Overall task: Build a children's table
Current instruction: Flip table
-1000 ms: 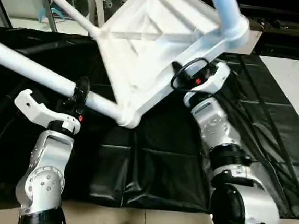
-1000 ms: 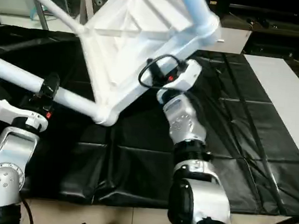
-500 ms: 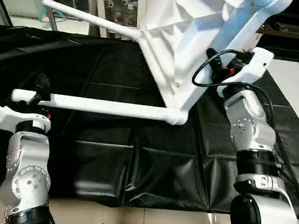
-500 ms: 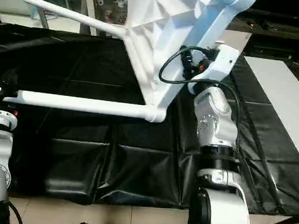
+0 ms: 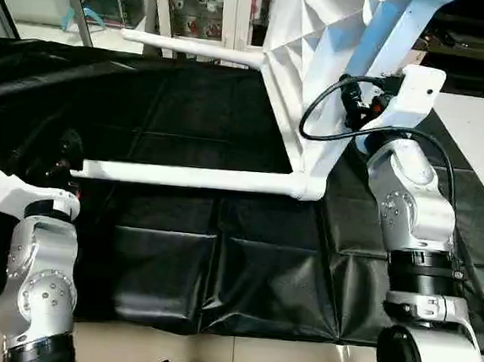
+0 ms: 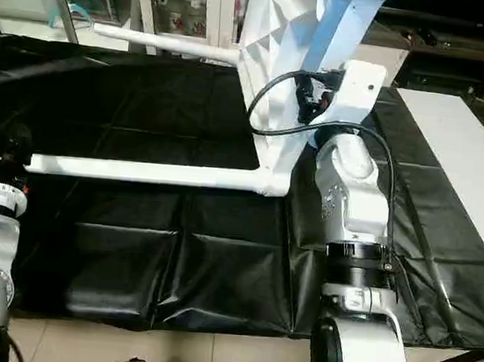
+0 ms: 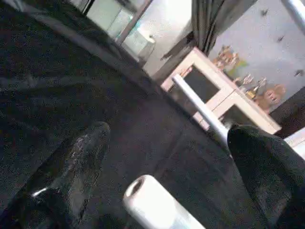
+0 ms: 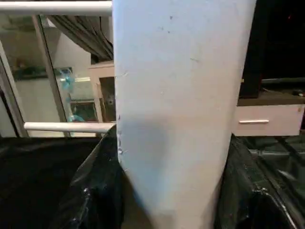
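Right gripper point(image 8: 167, 200) clamps a pale upright edge point(image 5: 390, 41) of the children's tabletop point(image 5: 306, 76), fingers pressed to either side. Left gripper point(image 7: 157, 191) is spread wide around the free tip of the near leg point(image 5: 187, 176), no longer gripping it as a second ago. Since then the tabletop has swung up onto its edge, so the turn-over looks nearly done. That near leg runs lengthwise toward the robot's left, just above the black-covered work table point(image 5: 175, 268).

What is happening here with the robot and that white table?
The robot is assembling a children's table over a black-covered work table. Its right gripper is shut on the tabletop's rim, holding it tipped up on edge. The left gripper is open around the tip of a leg, which lies level above the cover.
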